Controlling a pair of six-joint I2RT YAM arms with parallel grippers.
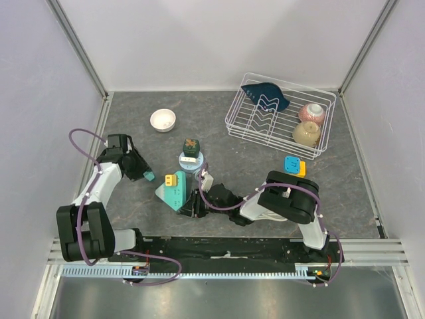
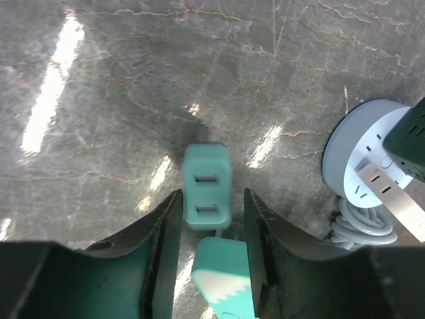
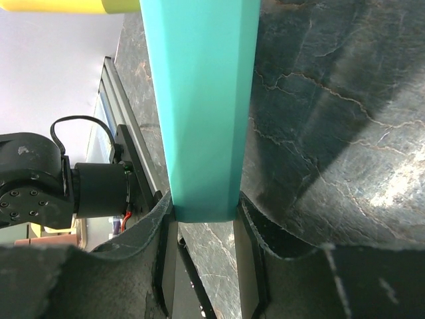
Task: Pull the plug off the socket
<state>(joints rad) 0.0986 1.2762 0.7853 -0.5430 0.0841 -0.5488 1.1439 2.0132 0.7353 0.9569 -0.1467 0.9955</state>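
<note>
Teal plug is in the air above the table, off the teal socket, between the tips of the left gripper — jaws spread, not pinching it. Right gripper is clamped on the socket's edge — a yellow plug sits on top.

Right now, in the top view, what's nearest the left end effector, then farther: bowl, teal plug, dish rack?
1. teal plug, at the tips of the left end effector.
2. white bowl, farther back on the table.
3. dish rack, far back right.
</note>
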